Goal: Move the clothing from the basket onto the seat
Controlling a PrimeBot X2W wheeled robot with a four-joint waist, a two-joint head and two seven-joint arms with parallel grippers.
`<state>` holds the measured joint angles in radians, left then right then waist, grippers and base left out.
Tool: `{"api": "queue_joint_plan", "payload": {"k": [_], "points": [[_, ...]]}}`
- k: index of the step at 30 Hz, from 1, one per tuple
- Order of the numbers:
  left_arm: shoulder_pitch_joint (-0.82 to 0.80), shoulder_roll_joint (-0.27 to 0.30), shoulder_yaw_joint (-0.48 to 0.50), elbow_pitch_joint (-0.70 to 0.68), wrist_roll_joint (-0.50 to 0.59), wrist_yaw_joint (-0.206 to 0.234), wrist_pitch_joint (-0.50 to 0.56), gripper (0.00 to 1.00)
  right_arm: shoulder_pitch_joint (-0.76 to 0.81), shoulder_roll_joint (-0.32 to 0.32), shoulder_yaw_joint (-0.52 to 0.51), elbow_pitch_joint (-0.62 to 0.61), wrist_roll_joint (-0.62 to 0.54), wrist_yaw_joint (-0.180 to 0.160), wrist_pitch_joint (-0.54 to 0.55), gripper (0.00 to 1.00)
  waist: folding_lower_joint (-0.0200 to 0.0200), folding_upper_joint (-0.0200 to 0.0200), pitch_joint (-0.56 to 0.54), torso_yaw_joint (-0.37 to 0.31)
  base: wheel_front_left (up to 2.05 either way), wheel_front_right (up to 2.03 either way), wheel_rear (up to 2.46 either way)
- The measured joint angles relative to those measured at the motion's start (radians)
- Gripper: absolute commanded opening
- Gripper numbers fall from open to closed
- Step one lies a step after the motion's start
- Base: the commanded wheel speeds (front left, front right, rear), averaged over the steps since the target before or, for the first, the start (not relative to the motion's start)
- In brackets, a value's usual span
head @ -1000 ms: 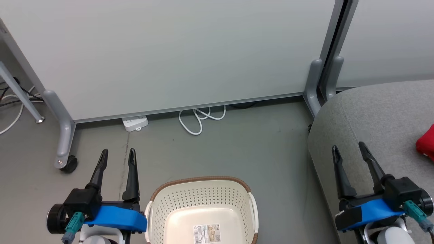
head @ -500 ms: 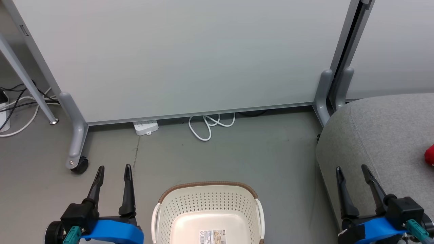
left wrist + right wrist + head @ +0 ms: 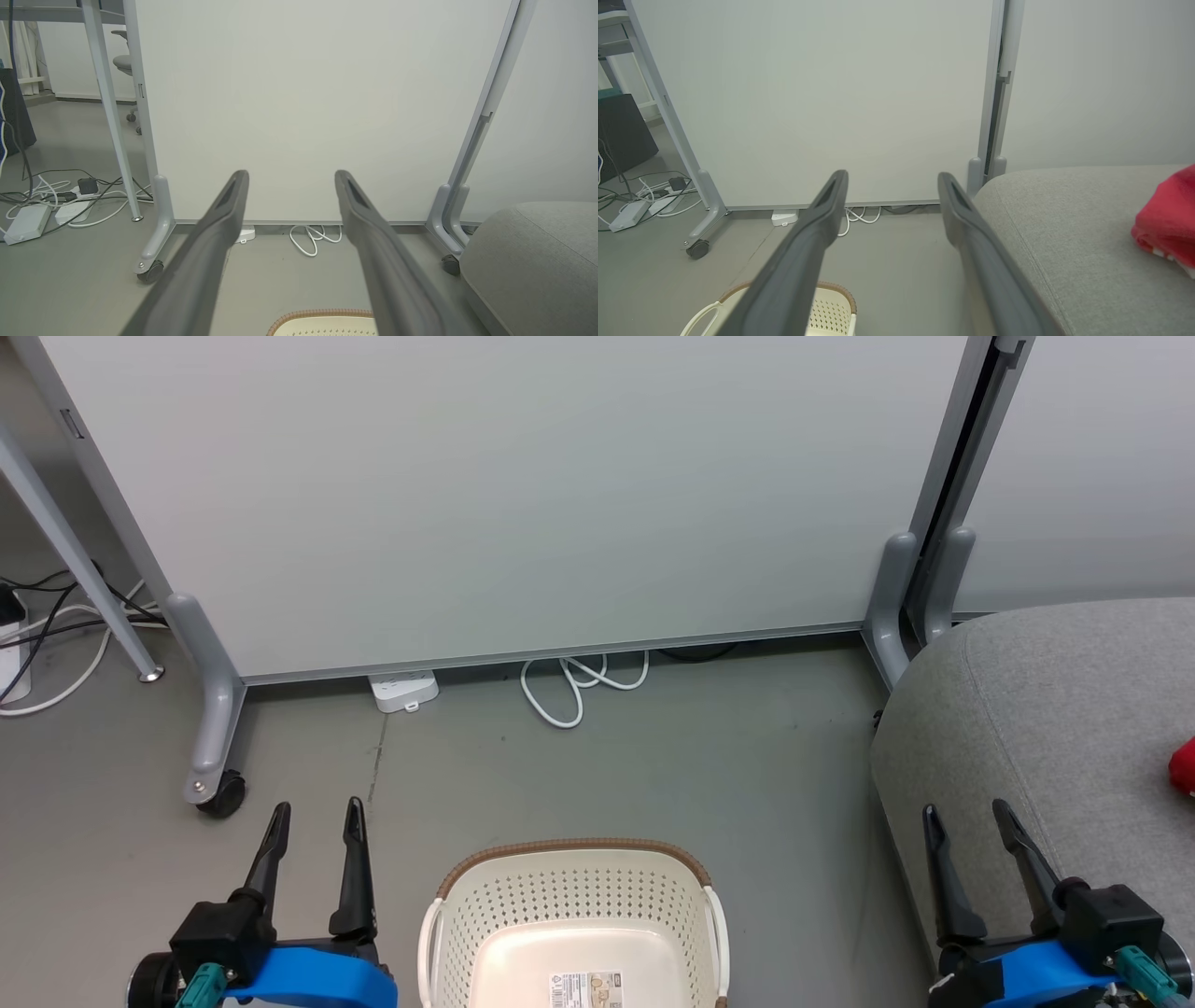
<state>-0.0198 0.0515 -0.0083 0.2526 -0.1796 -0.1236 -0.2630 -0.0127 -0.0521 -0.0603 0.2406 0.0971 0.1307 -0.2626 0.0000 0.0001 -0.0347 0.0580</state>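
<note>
The red clothing (image 3: 1164, 224) lies on the grey seat (image 3: 1064, 219), off to the robot's right. It looks soft, light and floppy; a pinch on a thick fold should lift it. Most of it is cut off at the picture's edge. The basket (image 3: 569, 896) on the floor (image 3: 653, 756) looks empty, though its near end is cut off. The left gripper (image 3: 317, 805) and right gripper (image 3: 963, 809) are wide open, holding nothing.

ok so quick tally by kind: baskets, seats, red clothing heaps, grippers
basket: 1
seat: 1
red clothing heap, lying on the seat, partly in frame: 1
grippers: 2 (left gripper, right gripper, both open)
total: 5
</note>
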Motion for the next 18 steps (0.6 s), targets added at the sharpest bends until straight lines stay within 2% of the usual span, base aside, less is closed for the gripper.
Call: {"api": "queue_joint_plan", "payload": {"k": [3, 4, 9, 18], "points": [[0.0, 0.0, -0.001, 0.004, 0.002, 0.0, 0.0, 1.0, 0.0, 0.0, 0.001, 0.0, 0.002, 0.0, 0.0, 1.0, 0.0, 0.0, 0.0, 0.001, 0.0, 0.0, 0.0], [0.001, 0.0, -0.002, 0.01, 0.002, 0.0, 0.0, 0.0, 0.0, 0.0, 0.002, 0.007, 0.002, 0.0, 0.001, 0.0, 0.0, 0.0, 0.0, 0.001, 0.0, 0.0, 0.0], [0.032, -0.002, -0.002, 0.054, -0.008, 0.0, 0.012, 0.0, 0.007, 0.005, 0.001, 0.053, 0.012, 0.0, 0.014, 0.0, 0.0, 0.0, 0.0, 0.001, 0.0, 0.0, 0.0], [0.033, -0.002, 0.01, 0.056, -0.178, 0.0, 0.059, 0.0, 0.005, 0.005, -0.009, 0.057, 0.189, 0.0, 0.06, 0.0, 0.0, 0.0, 0.003, -0.004, 0.0, 0.0, 0.0]]}}
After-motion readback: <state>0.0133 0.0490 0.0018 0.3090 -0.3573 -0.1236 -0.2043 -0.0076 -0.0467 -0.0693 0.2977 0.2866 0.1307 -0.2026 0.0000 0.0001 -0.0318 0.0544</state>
